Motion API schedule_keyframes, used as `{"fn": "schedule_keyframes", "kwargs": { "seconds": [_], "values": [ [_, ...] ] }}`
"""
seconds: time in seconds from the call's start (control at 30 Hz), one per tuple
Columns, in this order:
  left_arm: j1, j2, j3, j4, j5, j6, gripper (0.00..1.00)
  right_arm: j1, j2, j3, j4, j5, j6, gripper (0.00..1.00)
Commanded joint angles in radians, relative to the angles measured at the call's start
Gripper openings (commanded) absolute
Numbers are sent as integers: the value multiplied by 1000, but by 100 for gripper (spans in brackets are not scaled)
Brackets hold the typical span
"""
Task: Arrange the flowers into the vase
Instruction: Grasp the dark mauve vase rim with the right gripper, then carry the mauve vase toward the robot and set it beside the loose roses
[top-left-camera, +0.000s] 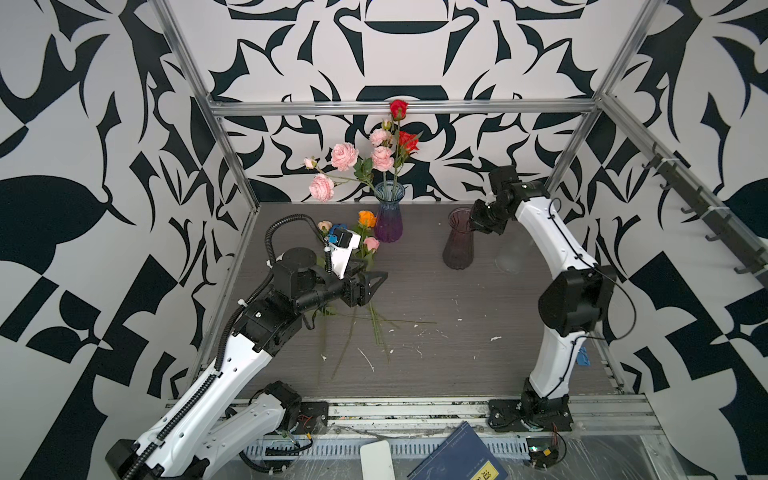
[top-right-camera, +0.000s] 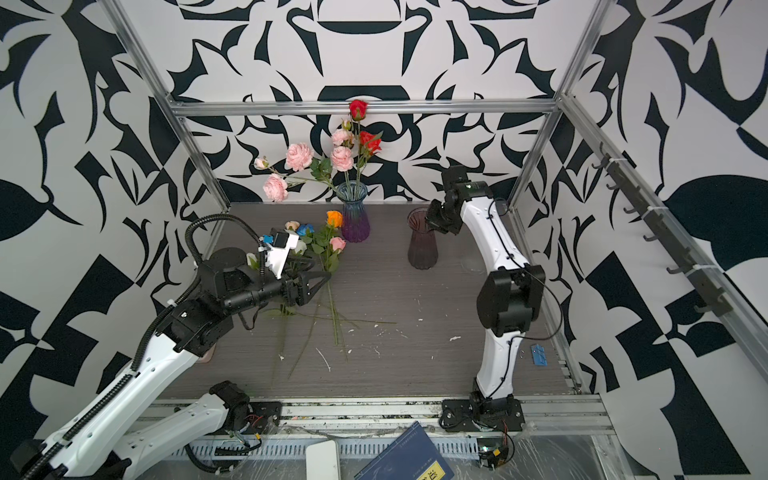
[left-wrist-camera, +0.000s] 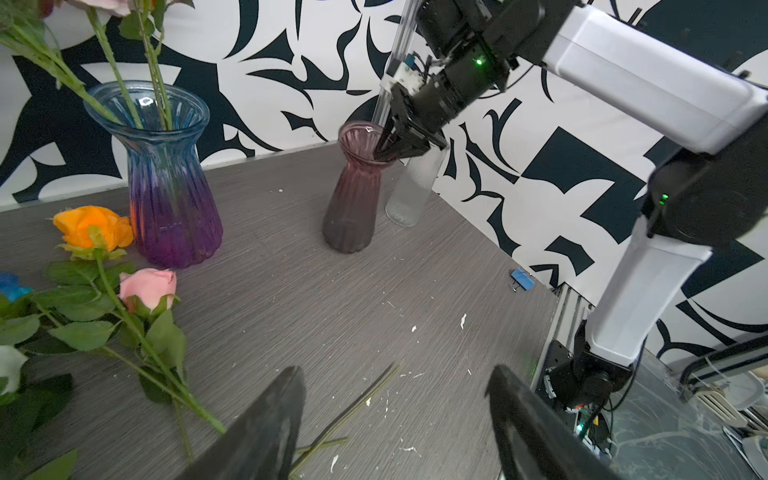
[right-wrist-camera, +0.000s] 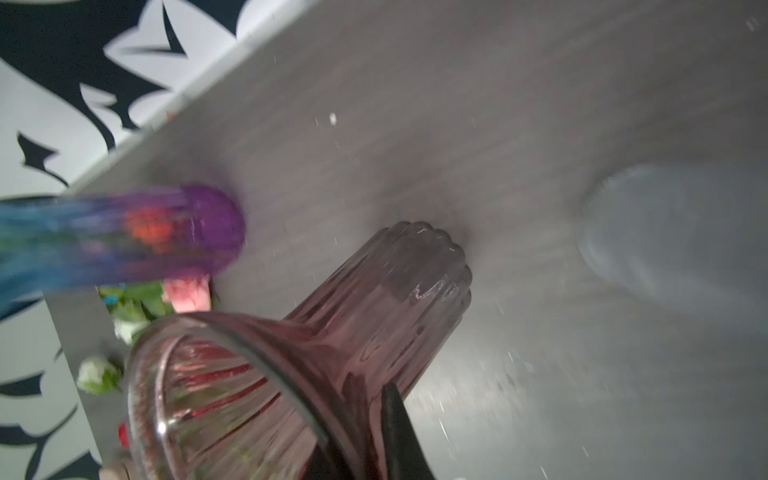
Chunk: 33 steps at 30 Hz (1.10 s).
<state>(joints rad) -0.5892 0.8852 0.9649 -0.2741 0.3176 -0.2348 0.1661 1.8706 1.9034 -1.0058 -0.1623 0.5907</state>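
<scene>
Right gripper (left-wrist-camera: 383, 153) tight on mauve vase (left-wrist-camera: 353, 208) rim (one finger inside), elbow high; left gripper (top-left-camera: 374, 289) agape over loose flowers (top-left-camera: 370, 244).

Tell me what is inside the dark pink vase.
One finger of the right gripper reaches inside the dark pink vase at the rim, pinching its wall. No flower stands in it. The tinted, ribbed glass hides its bottom.

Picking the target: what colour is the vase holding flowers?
The vase fades blue to purple; left wrist view.
</scene>
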Motion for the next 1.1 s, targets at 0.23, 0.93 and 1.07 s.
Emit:
{"fn": "schedule_keyframes", "kwargs": {
  "seconds": [0.23,0.93,1.07],
  "values": [
    [0,-34,-25,66,20,-103,74,263,-392,-311,127,35,31,0],
    [1,-77,-65,93,12,-183,73,496,-338,-446,247,84,114,0],
    [0,-83,-64,81,6,-175,73,553,-360,-464,253,96,161,0]
  ]
}}
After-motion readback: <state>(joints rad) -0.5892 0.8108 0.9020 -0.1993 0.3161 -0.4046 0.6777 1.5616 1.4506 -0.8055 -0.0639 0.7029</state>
